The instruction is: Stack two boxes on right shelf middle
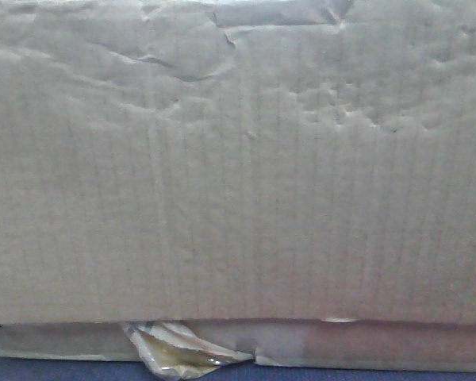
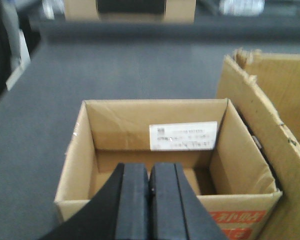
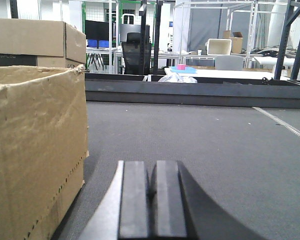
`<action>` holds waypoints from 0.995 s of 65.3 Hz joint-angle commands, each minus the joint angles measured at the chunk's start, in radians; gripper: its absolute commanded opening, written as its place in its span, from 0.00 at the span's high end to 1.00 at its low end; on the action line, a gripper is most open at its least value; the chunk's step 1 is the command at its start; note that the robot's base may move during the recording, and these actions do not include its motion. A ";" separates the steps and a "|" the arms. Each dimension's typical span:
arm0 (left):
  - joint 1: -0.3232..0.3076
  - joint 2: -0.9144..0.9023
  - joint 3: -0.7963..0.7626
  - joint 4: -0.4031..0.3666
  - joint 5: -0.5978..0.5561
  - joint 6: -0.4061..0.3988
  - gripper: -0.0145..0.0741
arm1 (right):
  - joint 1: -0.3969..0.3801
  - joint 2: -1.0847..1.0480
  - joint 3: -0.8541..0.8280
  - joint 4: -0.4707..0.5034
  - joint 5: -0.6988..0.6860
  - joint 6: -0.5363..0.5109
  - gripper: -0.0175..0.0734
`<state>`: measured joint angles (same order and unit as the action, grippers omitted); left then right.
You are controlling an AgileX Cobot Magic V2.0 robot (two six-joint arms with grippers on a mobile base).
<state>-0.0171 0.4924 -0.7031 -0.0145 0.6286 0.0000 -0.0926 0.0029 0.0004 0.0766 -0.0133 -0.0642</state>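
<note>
Your left gripper point(image 2: 150, 175) is closed with nothing in it, its two dark pads pressed flat together, and it hangs just above the near wall of a small open carton point(image 2: 115, 125) that has a white label point(image 2: 183, 136) on its far inner wall. A torn-edged carton point(image 2: 285, 90) stands right beside that one on the grey floor point(image 2: 115, 70). Your right gripper point(image 3: 152, 172) is also closed and empty, pads together, low over the same kind of grey surface. A tall worn carton point(image 3: 35, 150) stands close on its left, with another carton bearing a dark band point(image 3: 35, 37) behind it, and an office chair point(image 3: 136, 50) sits far back among tables. In the front view, the large box point(image 1: 238, 175) fills nearly the whole frame with its creased, dented face. Under its lower edge you see the flatter box point(image 1: 381, 345), with yellowish tape point(image 1: 174, 349) peeling loose from its front.
</note>
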 commanded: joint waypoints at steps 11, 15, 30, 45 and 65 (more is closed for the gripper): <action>0.000 0.265 -0.153 -0.098 0.001 0.000 0.95 | -0.004 -0.003 0.000 0.003 -0.018 -0.006 0.99; 0.000 0.315 -0.175 -0.107 0.007 0.000 0.95 | -0.004 -0.003 0.000 0.003 -0.018 -0.006 0.99; 0.013 0.577 -0.397 -0.094 0.239 0.036 0.95 | -0.004 -0.003 0.000 0.003 -0.018 -0.006 0.99; 0.156 0.776 -0.581 -0.115 0.428 0.187 0.95 | -0.004 -0.003 0.000 0.003 -0.018 -0.006 0.99; 0.267 0.799 -0.604 -0.050 0.442 0.256 0.95 | -0.004 -0.003 0.000 0.003 -0.018 -0.006 0.99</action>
<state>0.2434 1.2912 -1.2962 -0.0909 1.0702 0.2215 -0.0926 0.0029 0.0004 0.0766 -0.0133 -0.0642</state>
